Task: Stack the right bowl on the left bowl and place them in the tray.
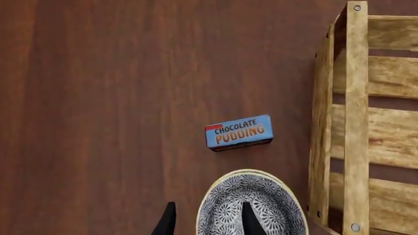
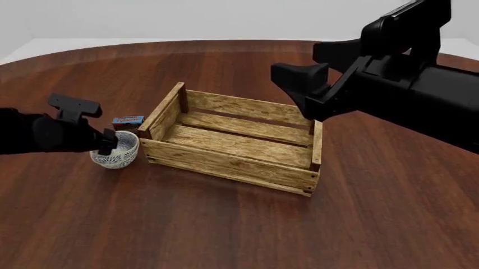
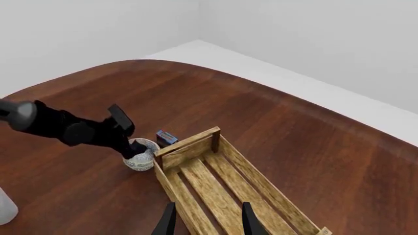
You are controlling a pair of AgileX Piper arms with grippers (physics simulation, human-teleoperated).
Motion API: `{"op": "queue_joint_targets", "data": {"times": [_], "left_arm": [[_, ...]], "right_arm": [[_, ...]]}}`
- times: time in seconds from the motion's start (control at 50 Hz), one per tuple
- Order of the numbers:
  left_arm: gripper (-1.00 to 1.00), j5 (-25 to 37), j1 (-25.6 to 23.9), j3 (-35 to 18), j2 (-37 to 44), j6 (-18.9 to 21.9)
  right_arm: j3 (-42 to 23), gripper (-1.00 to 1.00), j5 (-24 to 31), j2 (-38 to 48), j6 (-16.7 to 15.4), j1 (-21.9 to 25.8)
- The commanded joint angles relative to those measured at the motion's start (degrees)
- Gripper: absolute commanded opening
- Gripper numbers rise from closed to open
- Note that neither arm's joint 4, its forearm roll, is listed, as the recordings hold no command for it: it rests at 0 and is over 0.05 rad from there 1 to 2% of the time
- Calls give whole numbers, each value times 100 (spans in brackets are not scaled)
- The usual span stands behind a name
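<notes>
A blue-and-white patterned bowl (image 2: 116,154) stands on the table just off the left end of the tray (image 2: 224,163). Whether it is one bowl or two nested I cannot tell. My left gripper (image 1: 209,223) is open and straddles the bowl's (image 1: 261,200) rim, one finger inside and one outside. In the front view the left gripper (image 2: 107,144) sits over the bowl's far-left rim. My right gripper (image 3: 207,223) is open and holds nothing, raised high above the tray (image 3: 189,147). The tray holds nothing.
A small blue chocolate pudding box (image 2: 128,120) lies on the table just behind the bowl, beside the tray's left end (image 1: 356,122). The right arm (image 2: 389,73) fills the upper right of the front view. The round wooden table stretches on all sides.
</notes>
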Motion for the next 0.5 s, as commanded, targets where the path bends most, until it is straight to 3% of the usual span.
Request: {"op": "queue_joint_targets", "data": {"times": [0.02,0.32,0.34,0.5], "left_arm": [[100,-41,95,8,165,-63],[100,-197,55,125,355,-75],[-100,-187,-5,128,348,-129],[-100,-151,-48,140,243,-156]], "right_arm": [[-13,100,8,4,1,-7],[-5,100,16,-19,-2,-4],[-4,100,17,-23,-3,-5],[3,100,19,-44,-6,-15]]}}
